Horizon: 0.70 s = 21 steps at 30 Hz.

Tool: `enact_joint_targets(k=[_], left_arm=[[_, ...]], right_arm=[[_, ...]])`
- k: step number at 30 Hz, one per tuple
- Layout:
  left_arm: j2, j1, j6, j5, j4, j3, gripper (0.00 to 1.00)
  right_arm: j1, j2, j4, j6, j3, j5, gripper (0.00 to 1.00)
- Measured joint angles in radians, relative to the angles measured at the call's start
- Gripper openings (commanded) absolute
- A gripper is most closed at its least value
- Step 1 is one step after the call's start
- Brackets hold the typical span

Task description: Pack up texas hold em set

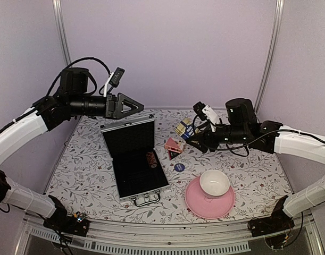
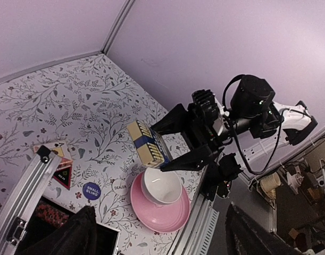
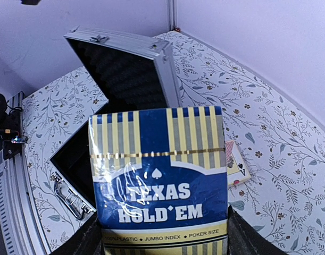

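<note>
Floral-patterned cloth covers the table (image 1: 247, 164), with pale lilac walls behind. On it the silver briefcase (image 1: 131, 178) lies open, lid propped up at the far side and handle toward the arms. Packing looks barely begun: the dark red chip stack (image 1: 150, 158) sits in the black lining near the case's right edge, and nothing else shows inside. The right gripper (image 1: 190, 134) is clamped on the gold-and-blue card box (image 3: 159, 180), marked Texas Hold'em, holding it by its lower end in the air to the right of the case. The left gripper (image 1: 131, 104) hangs above the raised lid with its jaws spread wide and nothing between them. On the cloth lie the red card box (image 1: 173, 145), just beside the case's right wall, and the blue disc (image 1: 178, 167) a little nearer the arms. The left wrist view also shows what seems a pale dealer marker (image 2: 118, 186) next to the disc. Judging by this, the held box, the red box and the discs have yet to go in, and then the lid must be shut. A pink plate (image 1: 197, 206) carrying a white bowl (image 1: 214, 182) stands near the right arm.
</note>
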Motion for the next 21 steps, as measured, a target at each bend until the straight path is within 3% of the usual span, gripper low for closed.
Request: enact_joint_targets(k=[11, 16, 21], left_arm=[[0.095, -0.049, -0.195, 0.089, 0.128, -0.016, 0.85], [0.128, -0.051, -0.238, 0.098, 0.131, -0.016, 0.77], [0.19, -0.061, -0.246, 0.102, 0.087, 0.013, 0.76]], right_arm=[[0.123, 0.046, 0.077, -0.116, 0.027, 0.031, 0.5], [0.157, 0.072, 0.108, -0.151, 0.04, 0.044, 0.5], [0.183, 0.098, 0.156, -0.168, 0.068, 0.057, 0.5]])
